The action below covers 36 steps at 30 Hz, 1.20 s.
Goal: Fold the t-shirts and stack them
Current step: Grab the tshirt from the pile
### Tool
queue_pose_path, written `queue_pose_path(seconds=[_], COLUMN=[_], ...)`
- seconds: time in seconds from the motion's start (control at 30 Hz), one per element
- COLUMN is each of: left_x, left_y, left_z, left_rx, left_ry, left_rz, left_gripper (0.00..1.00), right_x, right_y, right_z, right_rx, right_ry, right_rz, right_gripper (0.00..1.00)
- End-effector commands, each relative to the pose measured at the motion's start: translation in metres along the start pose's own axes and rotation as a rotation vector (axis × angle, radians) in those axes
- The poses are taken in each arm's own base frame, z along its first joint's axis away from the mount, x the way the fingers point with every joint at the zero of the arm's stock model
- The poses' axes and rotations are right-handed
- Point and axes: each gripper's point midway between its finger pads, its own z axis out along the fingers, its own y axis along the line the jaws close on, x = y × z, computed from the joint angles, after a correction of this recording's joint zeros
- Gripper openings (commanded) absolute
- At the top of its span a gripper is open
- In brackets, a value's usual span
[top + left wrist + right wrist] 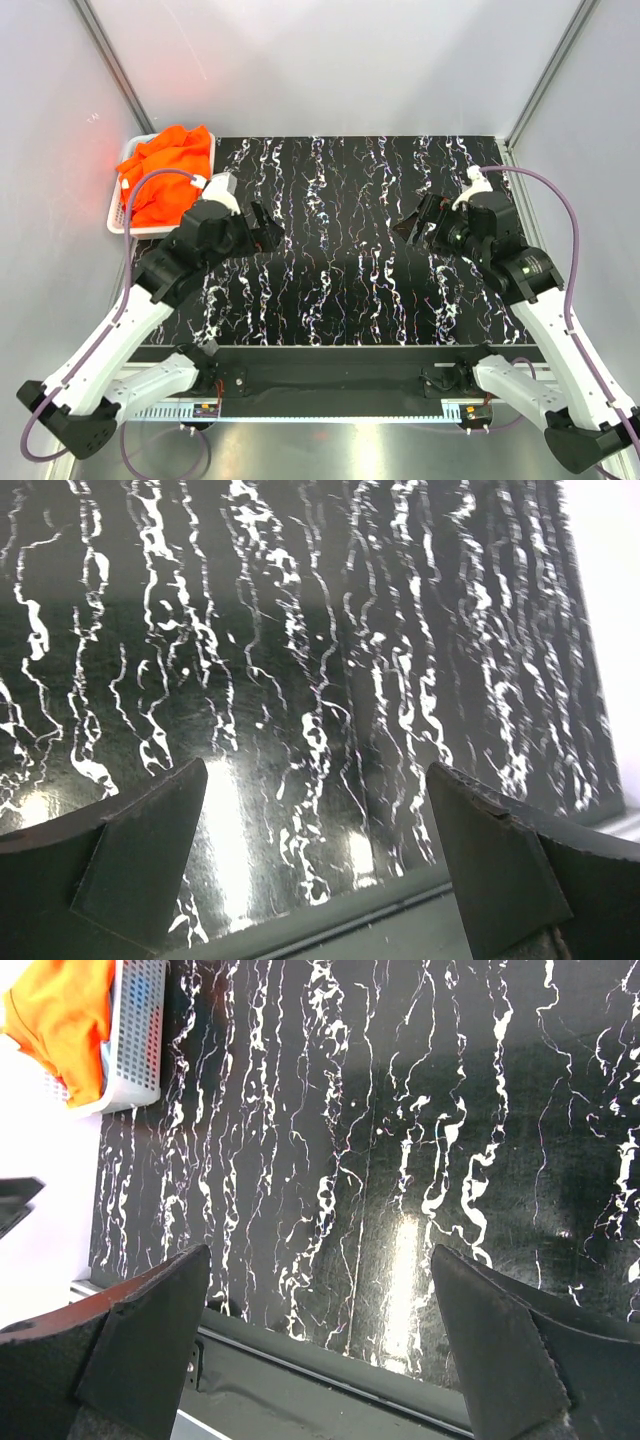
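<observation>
Your left gripper (268, 228) hangs over the black table (330, 300) with its jaws spread wide and nothing between them. Its wrist view shows only bare tabletop between the fingers (140, 850). Your right gripper (415, 225) is the same: wide open, empty, over bare table.

The orange shirt (170, 170) lies crumpled in the basket (113, 210), off to the left of your left gripper and a little farther out, near it but not touching. From your right gripper it is well apart, across the table, showing only in the corner of that wrist view. A bit of blue-grey cloth shows beside it, and you cannot tell whether more lie under the orange one.

As I judge it, you are at the very start: nothing is spread, folded or stacked on the table. All of it is left to do. Lift the shirt out of the basket, lay it flat and fold it, then do likewise for any others and pile them.
</observation>
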Motion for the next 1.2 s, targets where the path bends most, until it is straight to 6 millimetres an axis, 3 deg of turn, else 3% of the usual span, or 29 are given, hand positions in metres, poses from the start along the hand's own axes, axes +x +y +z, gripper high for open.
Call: queue_pose_path(seconds=[0.0,0.07,0.13,0.17,0.2,0.27,0.3,0.33,0.37,0.4,0.5,0.6,0.83,0.87,0.97,1.0,1.07,1.13,1.17], left_x=[-0.047,-0.054,-0.083,-0.086,-0.102,-0.115,-0.126,-0.136,-0.131,-0.137,-0.144,-0.15,-0.154,-0.148,-0.154,-0.157,-0.174,-0.192,-0.214], left_y=[-0.003,0.01,0.033,0.047,0.073,0.103,0.136,0.15,0.173,0.199,0.241,0.27,0.317,0.324,0.326,0.324,0.309,0.291,0.273], left_z=[0.009,0.025,0.032,0.045,0.047,0.063,0.061,0.062,0.075,0.072,0.083,0.093,0.114,0.121,0.128,0.129,0.127,0.12,0.106], left_rx=[-0.04,-0.118,-0.237,-0.296,-0.369,-0.455,-0.545,-0.584,-0.651,-0.711,-0.768,-0.786,-0.859,-0.874,-0.852,-0.837,-0.776,-0.709,-0.66], left_ry=[-0.185,-0.23,-0.331,-0.323,-0.351,-0.364,-0.398,-0.413,-0.377,-0.387,-0.369,-0.376,-0.317,-0.287,-0.249,-0.235,-0.251,-0.296,-0.369], left_rz=[-0.02,-0.001,-0.019,-0.037,-0.099,-0.148,-0.211,-0.242,-0.265,-0.31,-0.403,-0.418,-0.383,-0.377,-0.345,-0.32,-0.298,-0.274,-0.256], left_gripper=[0.99,0.99,0.99,0.99,0.98,0.95,0.94,0.92,0.91,0.9,0.87,0.86,0.79,0.74,0.36,0.11,0.0,0.0,0.0], right_x=[-0.019,-0.014,-0.01,-0.01,-0.009,-0.006,-0.006,-0.008,-0.009,-0.008,-0.01,-0.004,0.0,0.001,-0.001,-0.003,-0.004,-0.005,-0.005], right_y=[0.009,0.012,0.021,0.025,0.028,0.032,0.032,0.032,0.032,0.033,0.039,0.045,0.04,0.037,0.035,0.033,0.032,0.033,0.033], right_z=[-0.009,-0.01,-0.013,-0.014,-0.015,-0.015,-0.014,-0.014,-0.013,-0.013,-0.011,-0.008,-0.002,-0.002,-0.001,-0.001,-0.001,-0.001,-0.001], right_rx=[-0.026,-0.063,-0.125,-0.151,-0.169,-0.202,-0.202,-0.196,-0.192,-0.192,-0.215,-0.248,-0.239,-0.228,-0.207,-0.2,-0.187,-0.188,-0.19], right_ry=[-0.089,-0.086,-0.082,-0.083,-0.08,-0.074,-0.074,-0.081,-0.076,-0.07,-0.056,-0.021,-0.017,-0.013,-0.019,-0.023,-0.025,-0.026,-0.025], right_rz=[0.003,-0.005,-0.017,-0.022,-0.023,-0.022,-0.022,-0.02,-0.014,-0.013,-0.003,-0.003,-0.008,-0.016,-0.029,-0.034,-0.037,-0.038,-0.033], right_gripper=[1.0,1.0,1.0,1.0,1.0,1.0,1.0,1.0,1.0,1.0,1.0,1.0,1.0,1.0,1.0,1.0,1.0,1.0,1.0])
